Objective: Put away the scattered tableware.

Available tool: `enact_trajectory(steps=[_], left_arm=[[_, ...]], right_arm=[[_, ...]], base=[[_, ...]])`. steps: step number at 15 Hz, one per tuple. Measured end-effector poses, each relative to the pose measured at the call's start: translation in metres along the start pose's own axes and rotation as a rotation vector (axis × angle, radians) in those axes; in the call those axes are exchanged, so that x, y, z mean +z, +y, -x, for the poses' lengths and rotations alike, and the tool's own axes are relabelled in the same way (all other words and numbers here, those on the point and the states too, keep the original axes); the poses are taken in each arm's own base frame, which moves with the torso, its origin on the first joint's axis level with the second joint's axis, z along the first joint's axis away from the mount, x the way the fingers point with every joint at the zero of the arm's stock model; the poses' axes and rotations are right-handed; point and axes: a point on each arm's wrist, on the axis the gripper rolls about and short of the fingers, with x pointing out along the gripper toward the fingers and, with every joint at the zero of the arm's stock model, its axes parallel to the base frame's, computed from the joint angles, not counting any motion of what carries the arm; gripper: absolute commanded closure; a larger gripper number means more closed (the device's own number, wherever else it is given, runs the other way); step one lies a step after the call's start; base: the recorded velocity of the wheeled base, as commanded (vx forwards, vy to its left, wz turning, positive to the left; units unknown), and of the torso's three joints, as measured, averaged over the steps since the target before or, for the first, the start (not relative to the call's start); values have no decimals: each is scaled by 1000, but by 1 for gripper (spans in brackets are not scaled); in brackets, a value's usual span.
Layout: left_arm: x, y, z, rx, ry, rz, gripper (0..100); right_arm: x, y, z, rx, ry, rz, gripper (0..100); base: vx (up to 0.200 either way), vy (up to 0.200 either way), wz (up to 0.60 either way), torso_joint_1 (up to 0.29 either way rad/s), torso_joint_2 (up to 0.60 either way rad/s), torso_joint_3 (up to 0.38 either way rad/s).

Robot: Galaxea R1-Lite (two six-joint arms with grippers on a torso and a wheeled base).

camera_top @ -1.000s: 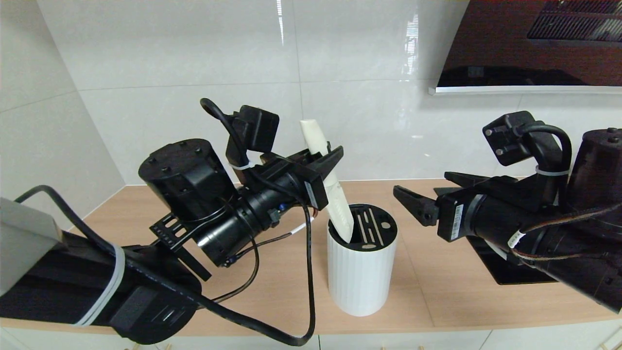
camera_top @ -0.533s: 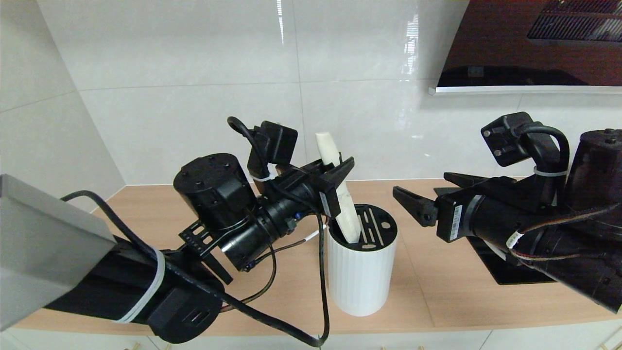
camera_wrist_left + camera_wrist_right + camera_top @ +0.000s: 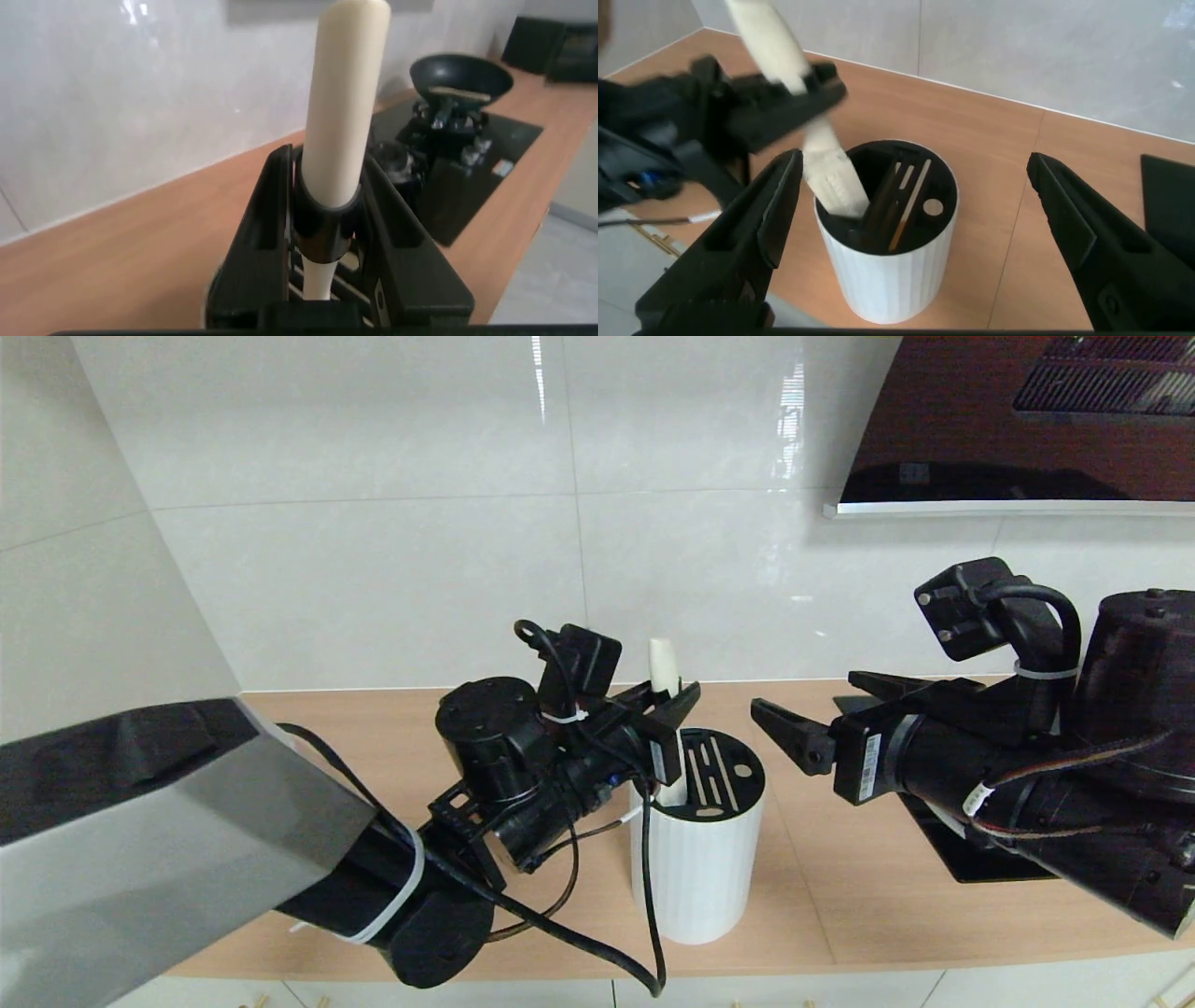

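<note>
The left end effector (image 3: 674, 698) was closed on the handle of a cream-white knife (image 3: 661, 663), its black fingers clamped on either side of the handle just below its rounded tip. The knife stood nearly upright, leaning slightly, with its pale blade lowered into the wide opening of a white ribbed cylindrical knife holder (image 3: 695, 868). That opening lay on the robot's left side of the holder's black slotted top, beside several narrow slots and one small round hole. The holder stood upright on the light wooden table (image 3: 822, 915), near its front edge. The right end effector (image 3: 803, 693) hung to the robot's right of the holder, level with its top and apart from it, its two black fingers spread wide and holding nothing. Farther right on the table lay a flat black cooktop (image 3: 980, 863), and the left wrist view showed a black frying pan (image 3: 462, 77) sitting on it. A white tiled wall (image 3: 373, 523) rose behind the table.
</note>
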Motion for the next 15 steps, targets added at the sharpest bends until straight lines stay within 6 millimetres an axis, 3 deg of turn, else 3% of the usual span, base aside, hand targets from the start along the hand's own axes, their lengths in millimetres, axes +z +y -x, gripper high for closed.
enact_trajectory(steps=[9,14,15], left_arm=[[-40,-2,-7,-5,88,9,100],[-46,-1,-9,10,91,7,100],[-46,-1,-9,23,89,6,0]], right_arm=[[-4,0,-2,-1,14,5,0],[-4,1,-3,-1,15,5,0],[-4,1,-3,-1,15,5,0]], base=[[0,0,0,0,0,0],[0,0,0,0,0,0],[0,0,0,0,0,0]])
